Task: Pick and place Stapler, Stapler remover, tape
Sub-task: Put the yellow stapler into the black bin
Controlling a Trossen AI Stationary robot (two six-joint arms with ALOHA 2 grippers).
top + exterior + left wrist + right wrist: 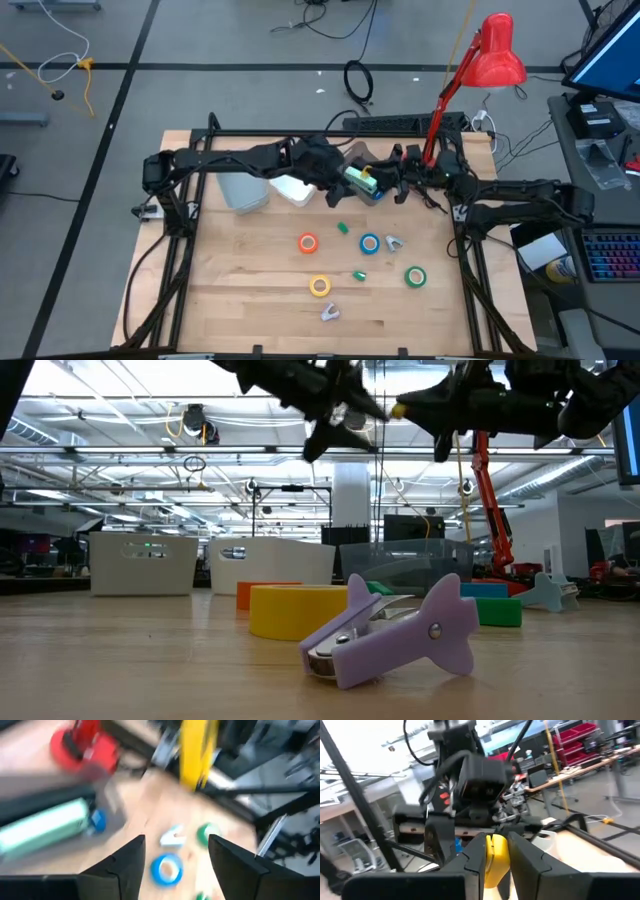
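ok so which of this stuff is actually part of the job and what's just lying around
Job: orange tape, blue tape, yellow tape, green tape, purple staple remover, yellow stapler in the right end effector.
Lying about: red lamp, power strip, coiled cable on the floor.

No text, label, brand, number or sign could be read in any of the views; nothing on the table or in the room behind it carried legible writing.
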